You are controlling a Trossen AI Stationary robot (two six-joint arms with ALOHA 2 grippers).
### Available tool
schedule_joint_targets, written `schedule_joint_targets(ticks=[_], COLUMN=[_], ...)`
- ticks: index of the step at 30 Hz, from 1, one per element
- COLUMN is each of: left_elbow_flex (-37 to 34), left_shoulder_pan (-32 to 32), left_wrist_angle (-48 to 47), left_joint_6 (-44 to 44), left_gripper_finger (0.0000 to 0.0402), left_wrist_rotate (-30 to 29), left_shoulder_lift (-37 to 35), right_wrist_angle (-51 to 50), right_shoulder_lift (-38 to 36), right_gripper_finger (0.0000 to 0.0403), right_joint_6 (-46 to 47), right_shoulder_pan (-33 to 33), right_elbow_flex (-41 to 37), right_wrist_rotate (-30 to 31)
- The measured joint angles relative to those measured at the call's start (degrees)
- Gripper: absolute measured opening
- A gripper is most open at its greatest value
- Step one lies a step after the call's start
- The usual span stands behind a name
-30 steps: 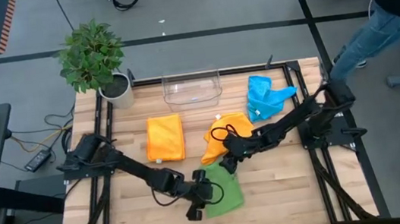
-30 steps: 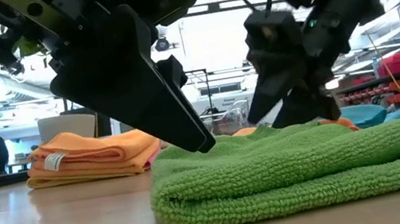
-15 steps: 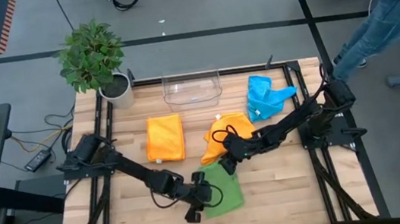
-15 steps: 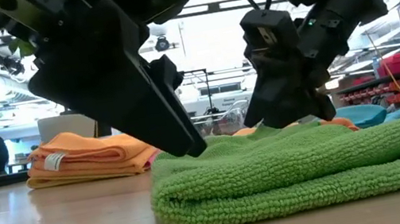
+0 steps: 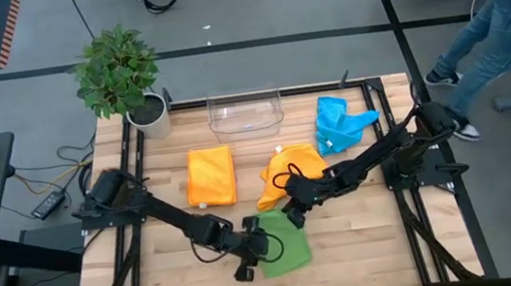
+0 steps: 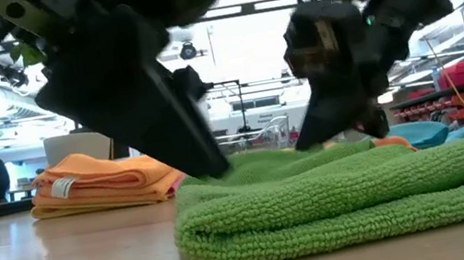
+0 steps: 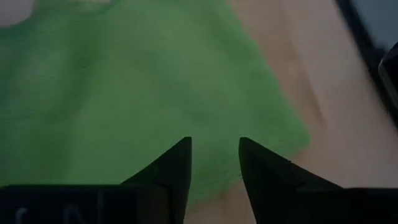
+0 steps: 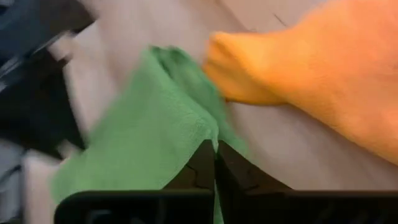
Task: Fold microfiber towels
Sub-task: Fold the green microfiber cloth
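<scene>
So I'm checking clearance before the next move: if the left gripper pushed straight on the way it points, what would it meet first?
The green towel. The left gripper points down at it with fingers parted, so it would likely press into the cloth, then the table beneath; depth is unclear.

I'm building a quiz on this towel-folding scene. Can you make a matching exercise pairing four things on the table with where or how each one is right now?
Things:
1. green microfiber towel
2. folded orange microfiber towel
3. blue microfiber towel
4. clear plastic bin

States:
A. crumpled, at the table's far right
B. empty, at the far edge beside the potted plant
C. lying flat and neat near the table's middle, touched by no hand
D. at the near edge, with the right hand shut on its edge and the left hand over it

Pairs: 1-D, 2-C, 3-A, 4-B
</scene>
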Motion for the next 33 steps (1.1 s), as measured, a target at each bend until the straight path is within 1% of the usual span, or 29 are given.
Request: schedule_joint_targets(ticks=[2, 4, 6, 8, 9, 11, 13, 14, 15, 18, 19, 20, 21, 26, 28, 29, 30, 32, 33], left_elbow_flex=[0.0, 0.1, 0.0, 0.0, 0.0, 0.1, 0.1, 0.1, 0.1, 0.2, 0.2, -0.1, -0.1, 0.2, -0.1, 0.1, 0.5, 2.3, 3.7], left_shoulder_pan=[0.7, 1.7, 2.6, 3.4, 3.9, 4.9, 5.8, 6.4, 7.2, 9.9, 10.6, 11.4, 12.1, 15.1, 16.3, 17.2, 17.9, 19.5, 20.1], left_wrist_angle=[-4.9, -9.2, -11.7, -11.2, -10.4, -6.2, -0.8, 2.3, 5.2, 13.0, 14.1, 14.5, 16.9, 28.2, 29.7, 32.2, 32.8, 32.7, 33.0], left_joint_6=[1.2, 3.2, 6.3, 9.3, 10.4, 11.3, 11.1, 11.2, 11.5, 12.5, 12.6, 12.6, 12.5, 14.2, 15.7, 16.9, 17.1, 16.1, 15.7], left_gripper_finger=[0.0136, 0.0131, 0.0129, 0.0130, 0.0132, 0.0139, 0.0148, 0.0153, 0.0159, 0.0175, 0.0181, 0.0186, 0.0192, 0.0213, 0.0217, 0.0217, 0.0216, 0.0212, 0.0209], left_wrist_rotate=[-2.5, -7.4, -13.2, -17.4, -18.3, -18.5, -17.7, -16.0, -12.6, 0.1, 3.1, 5.0, 6.7, 12.8, 15.2, 16.6, 18.6, 25.9, 28.6], left_shoulder_lift=[-3.9, -9.0, -14.4, -19.6, -22.1, -25.6, -27.2, -27.4, -27.3, -25.4, -24.6, -23.8, -22.6, -18.4, -16.9, -15.7, -15.1, -13.7, -12.7], right_wrist_angle=[-1.0, -3.7, -9.8, -17.3, -21.0, -28.8, -35.1, -38.0, -40.3, -45.5, -47.0, -48.0, -49.5, -51.3, -51.7, -52.3, -53.2, -53.1, -53.1], right_shoulder_lift=[-2.4, -5.7, -9.6, -13.5, -15.0, -17.6, -18.8, -19.0, -19.2, -19.0, -18.5, -18.3, -18.2, -18.5, -18.3, -18.2, -18.2, -17.9, -17.8], right_gripper_finger=[0.0005, 0.0004, 0.0003, 0.0003, 0.0002, 0.0002, 0.0002, 0.0002, 0.0002, 0.0001, 0.0001, 0.0001, 0.0001, 0.0000, 0.0000, 0.0000, 0.0000, 0.0000, 0.0000], right_joint_6=[-1.1, -2.4, -4.9, -8.3, -9.8, -12.2, -13.4, -13.6, -13.6, -13.6, -13.6, -13.5, -13.5, -10.7, -9.6, -9.3, -8.9, -8.2, -7.9], right_shoulder_pan=[0.0, 0.4, 1.5, 2.8, 3.3, 4.7, 5.5, 5.9, 6.2, 7.1, 7.5, 7.7, 8.1, 8.8, 8.8, 8.7, 8.6, 8.1, 7.9], right_elbow_flex=[0.9, 2.8, 5.6, 9.7, 12.1, 17.4, 23.0, 25.7, 28.5, 35.6, 37.6, 39.2, 40.5, 41.6, 41.6, 41.7, 41.6, 41.6, 41.6], right_wrist_rotate=[-2.2, -3.5, -4.2, -4.8, -5.0, -5.1, -5.1, -5.2, -5.3, -5.5, -5.5, -5.5, -5.5, -5.6, -5.5, -5.5, -5.4, -5.3, -5.3])
